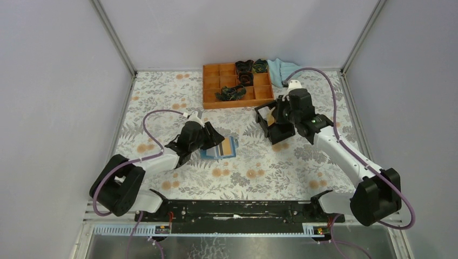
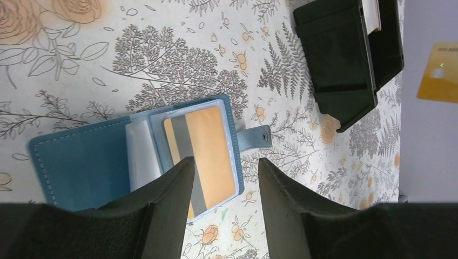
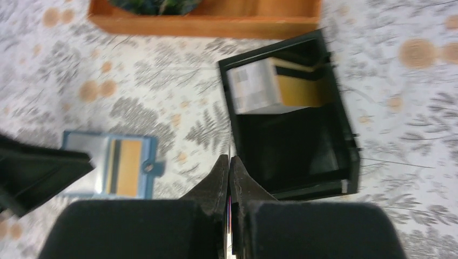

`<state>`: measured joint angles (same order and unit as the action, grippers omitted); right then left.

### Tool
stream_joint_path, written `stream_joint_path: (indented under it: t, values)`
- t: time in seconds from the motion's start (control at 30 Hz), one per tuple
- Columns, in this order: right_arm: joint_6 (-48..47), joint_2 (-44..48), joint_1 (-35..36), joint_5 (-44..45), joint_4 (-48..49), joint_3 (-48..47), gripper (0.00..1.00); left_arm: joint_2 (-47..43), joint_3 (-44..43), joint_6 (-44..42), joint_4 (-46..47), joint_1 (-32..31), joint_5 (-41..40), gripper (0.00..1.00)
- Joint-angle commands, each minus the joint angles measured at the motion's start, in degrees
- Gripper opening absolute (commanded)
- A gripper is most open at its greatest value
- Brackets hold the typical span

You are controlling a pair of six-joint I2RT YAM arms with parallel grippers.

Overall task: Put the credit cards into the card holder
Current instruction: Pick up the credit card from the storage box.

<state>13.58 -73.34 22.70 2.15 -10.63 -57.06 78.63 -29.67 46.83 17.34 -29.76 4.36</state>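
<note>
The card holder lies open on the floral table, with a tan-orange credit card with a grey stripe in its clear sleeve. My left gripper is open and hovers just over the holder's clasp edge, holding nothing. My right gripper is shut on a thin credit card seen edge-on; the same yellow-orange card shows lifted in the left wrist view. It hangs above the black box, which holds more cards. The holder also shows in the right wrist view.
An orange compartment tray with dark patterned cloth items stands at the back, a light blue cloth to its right. The black box sits right of centre. Grey walls close in left, back and right.
</note>
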Motion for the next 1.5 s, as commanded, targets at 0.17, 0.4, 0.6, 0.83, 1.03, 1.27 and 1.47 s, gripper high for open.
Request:
stream_joint_path:
  t: [0.17,0.4,0.6,0.83,1.03,1.27,1.47]
  values:
    - [2.28,-5.44,4.85,-21.55,-0.77,-4.42,0.0,0.13,3.4,-2.11,9.33,0.46,4.16,0.55]
    - [3.38,-11.71,4.9,-33.04,1.01,-4.86,0.0,-3.35,7.43,-2.83,13.18,1.63,5.39,0.56]
    - [5.37,-15.47,4.92,-41.65,6.28,-3.21,0.0,-5.97,11.11,-2.43,17.39,3.7,8.37,0.57]
    - [6.98,-19.23,6.3,-46.73,9.49,-3.35,0.0,-6.81,14.58,-1.53,24.94,4.8,12.53,0.62]
    - [7.62,-24.04,7.92,-48.79,10.96,-4.89,0.0,-5.58,14.91,-1.02,28.06,5.47,14.9,0.63]
    - [8.82,-29.06,8.9,-52.08,13.27,-6.58,0.0,-5.23,15.92,-1.04,30.21,6.79,16.38,0.63]
    - [10.93,-31.38,9.45,-56.12,16.54,-7.86,0.0,-2.59,17.04,-0.42,34.97,7.98,19.23,0.63]
